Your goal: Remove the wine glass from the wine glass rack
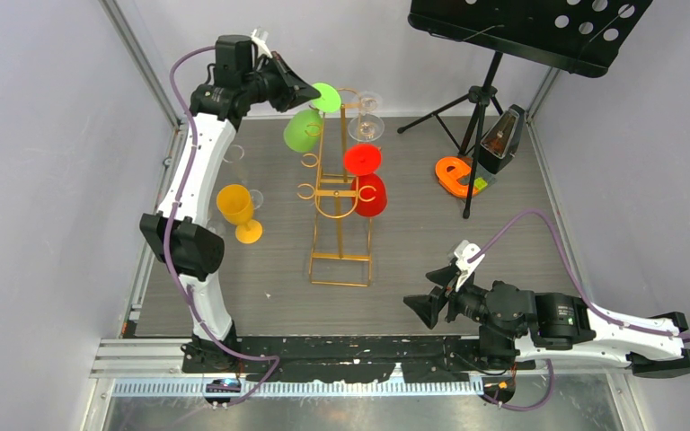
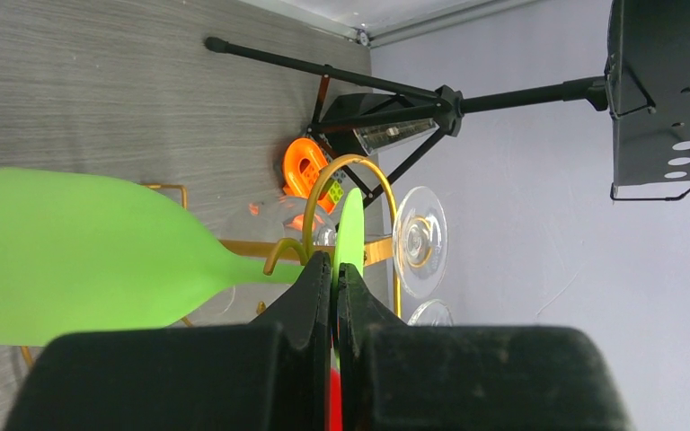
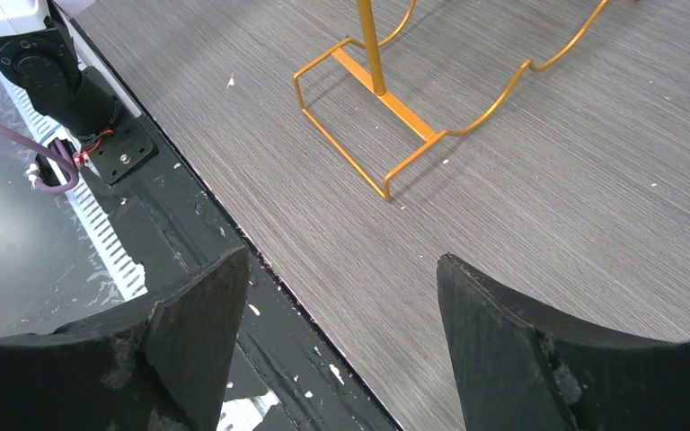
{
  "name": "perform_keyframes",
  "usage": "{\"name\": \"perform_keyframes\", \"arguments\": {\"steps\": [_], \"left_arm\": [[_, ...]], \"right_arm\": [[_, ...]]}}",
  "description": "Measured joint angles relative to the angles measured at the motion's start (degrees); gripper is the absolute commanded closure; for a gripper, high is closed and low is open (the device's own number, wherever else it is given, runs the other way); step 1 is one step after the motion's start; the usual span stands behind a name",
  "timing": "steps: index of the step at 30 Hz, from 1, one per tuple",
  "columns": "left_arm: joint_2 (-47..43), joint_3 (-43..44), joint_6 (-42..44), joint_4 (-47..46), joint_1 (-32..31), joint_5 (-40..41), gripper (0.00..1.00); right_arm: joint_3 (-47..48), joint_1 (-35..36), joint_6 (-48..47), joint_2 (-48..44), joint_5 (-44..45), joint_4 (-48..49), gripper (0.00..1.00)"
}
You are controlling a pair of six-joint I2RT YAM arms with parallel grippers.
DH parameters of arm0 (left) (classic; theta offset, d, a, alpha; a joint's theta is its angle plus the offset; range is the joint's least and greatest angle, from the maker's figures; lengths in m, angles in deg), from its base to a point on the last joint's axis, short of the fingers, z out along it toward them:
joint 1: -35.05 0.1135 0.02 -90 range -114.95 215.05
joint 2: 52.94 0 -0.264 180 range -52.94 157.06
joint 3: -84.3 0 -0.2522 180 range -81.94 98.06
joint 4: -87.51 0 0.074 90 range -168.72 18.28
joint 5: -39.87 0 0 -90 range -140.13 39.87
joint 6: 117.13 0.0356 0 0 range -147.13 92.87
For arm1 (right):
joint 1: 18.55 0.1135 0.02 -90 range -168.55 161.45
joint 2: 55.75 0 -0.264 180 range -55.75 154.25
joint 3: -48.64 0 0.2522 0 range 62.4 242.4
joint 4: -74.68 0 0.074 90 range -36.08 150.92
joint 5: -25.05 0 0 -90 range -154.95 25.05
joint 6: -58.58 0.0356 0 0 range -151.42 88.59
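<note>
Pinches the foot of the green wine glass (image 1: 304, 131) in the closed left gripper (image 2: 334, 274), high on the wine glass rack (image 1: 334, 191)'s left side, bowl hanging below; leaves the right gripper (image 3: 341, 265) spread wide, near right, well apart.

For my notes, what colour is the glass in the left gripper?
The wine glass is bright green, clearest in the left wrist view.

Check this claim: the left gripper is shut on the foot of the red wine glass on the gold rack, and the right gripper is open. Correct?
Wrong colour: the left wrist view shows the left gripper shut on the foot of the green wine glass on the gold rack. The right gripper is open.
</note>
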Motion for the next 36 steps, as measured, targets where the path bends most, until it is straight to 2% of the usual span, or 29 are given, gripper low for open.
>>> {"name": "perform_keyframes", "arguments": {"steps": [23, 36], "left_arm": [[-0.5, 0.4, 0.5, 0.1, 0.8, 1.7, 1.0], [-6.7, -3.1, 1.2, -0.5, 2.9, 2.3, 1.0]], "right_arm": [[-0.1, 0.0, 0.0, -0.2, 0.1, 0.0, 0.17], [-0.2, 0.0, 0.0, -0.2, 0.2, 0.0, 0.17]]}}
